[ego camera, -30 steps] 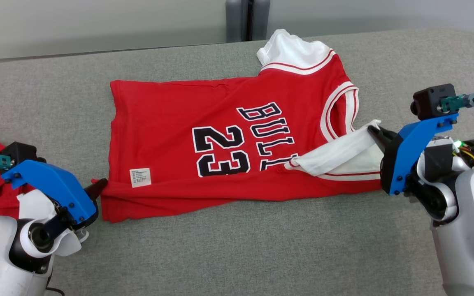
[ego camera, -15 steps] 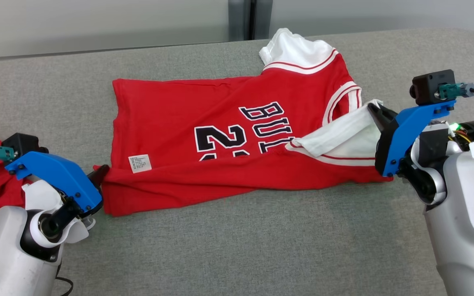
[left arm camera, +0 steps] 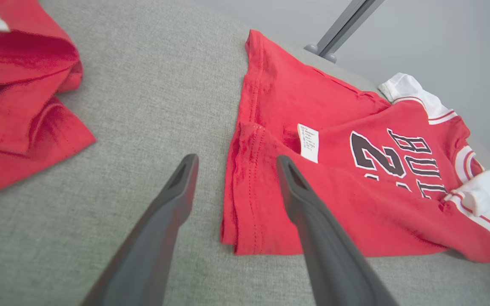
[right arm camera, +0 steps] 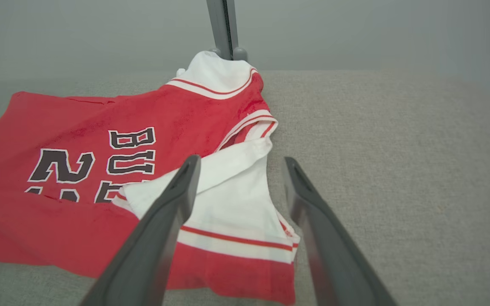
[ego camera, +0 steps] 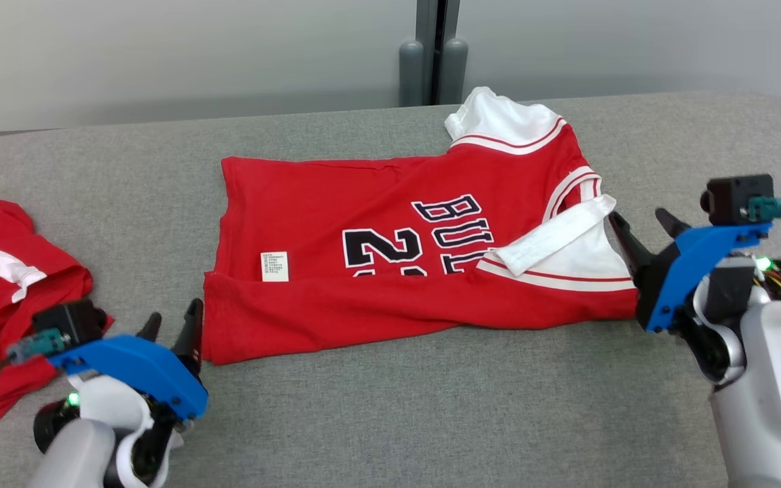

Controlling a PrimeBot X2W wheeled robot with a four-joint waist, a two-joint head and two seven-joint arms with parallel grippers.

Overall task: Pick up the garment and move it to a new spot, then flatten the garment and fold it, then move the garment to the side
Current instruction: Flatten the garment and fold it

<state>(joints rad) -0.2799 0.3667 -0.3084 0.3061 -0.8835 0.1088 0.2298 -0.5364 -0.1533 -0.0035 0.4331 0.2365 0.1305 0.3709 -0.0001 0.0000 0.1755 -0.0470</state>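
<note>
Head view: jersey (ego camera: 363, 203) on grey surface (ego camera: 431, 407)

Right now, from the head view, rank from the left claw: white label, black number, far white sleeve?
1. white label, on the left.
2. black number, in the middle.
3. far white sleeve, back right.

Matt cloth jersey (ego camera: 336, 203) on coarse woven grey tabletop (ego camera: 431, 413).

Crumpled second red-and-white shirt (ego camera: 4, 271) lay just left of the left end effector (ego camera: 175, 310), grey fabric bench (ego camera: 431, 420) beneath it, twin grey posts (ego camera: 433, 68) far beyond, pale wall (ego camera: 160, 54) behind.
</note>
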